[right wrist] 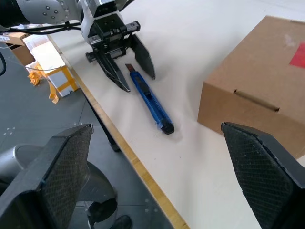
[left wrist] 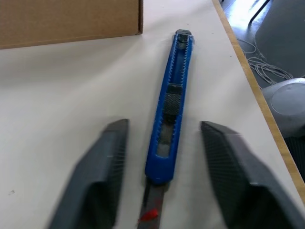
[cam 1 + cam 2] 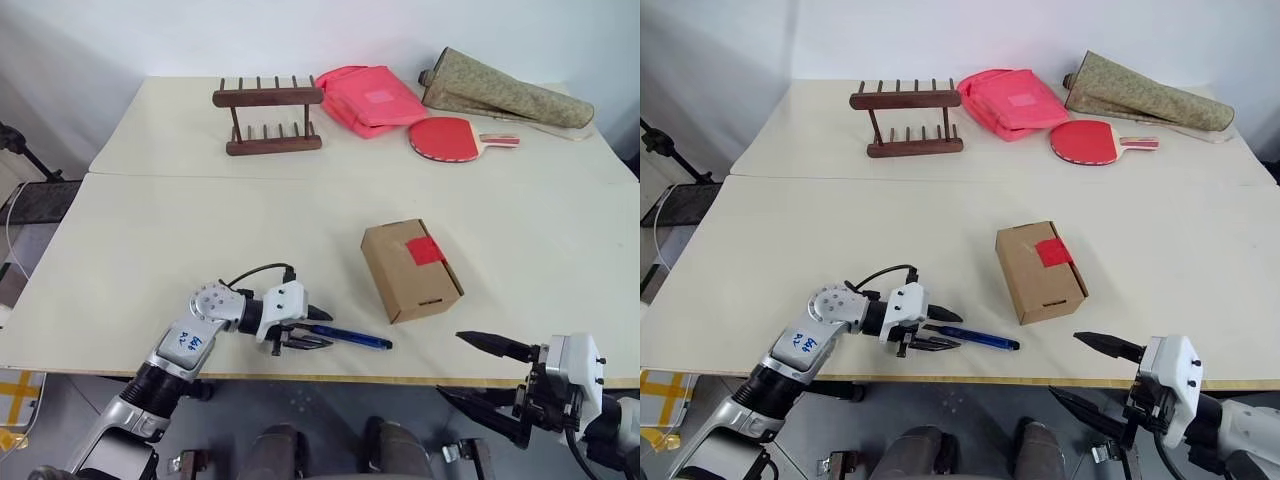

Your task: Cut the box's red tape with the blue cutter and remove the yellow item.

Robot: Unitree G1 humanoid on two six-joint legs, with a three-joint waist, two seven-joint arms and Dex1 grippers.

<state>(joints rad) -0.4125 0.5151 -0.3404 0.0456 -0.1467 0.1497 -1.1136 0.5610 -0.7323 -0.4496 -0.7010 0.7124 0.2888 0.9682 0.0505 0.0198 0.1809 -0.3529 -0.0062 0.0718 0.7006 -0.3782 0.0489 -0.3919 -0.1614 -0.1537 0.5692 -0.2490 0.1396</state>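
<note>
Nearest, off the front edge of the surface [image 3: 150, 215]: right hand [image 3: 485, 375] hanging in the air, fingers spread wide, gripping nothing. Just inside that edge, to the left: left hand [image 3: 305, 328] low over the surface, fingers partly apart and straddling the blade end of the blue cutter [image 3: 352, 337], not clamped on it. Cutter lying flat, parallel to the front edge, far end pointing to the right. Box a little farther in, resting on the surface, slot end facing the front edge, red tape [image 3: 426, 250] on its top face. At the far side: wooden peg rack [image 3: 268, 115], pink bag [image 3: 370, 98], red paddle [image 3: 450, 138], rolled mat [image 3: 505, 92].
</note>
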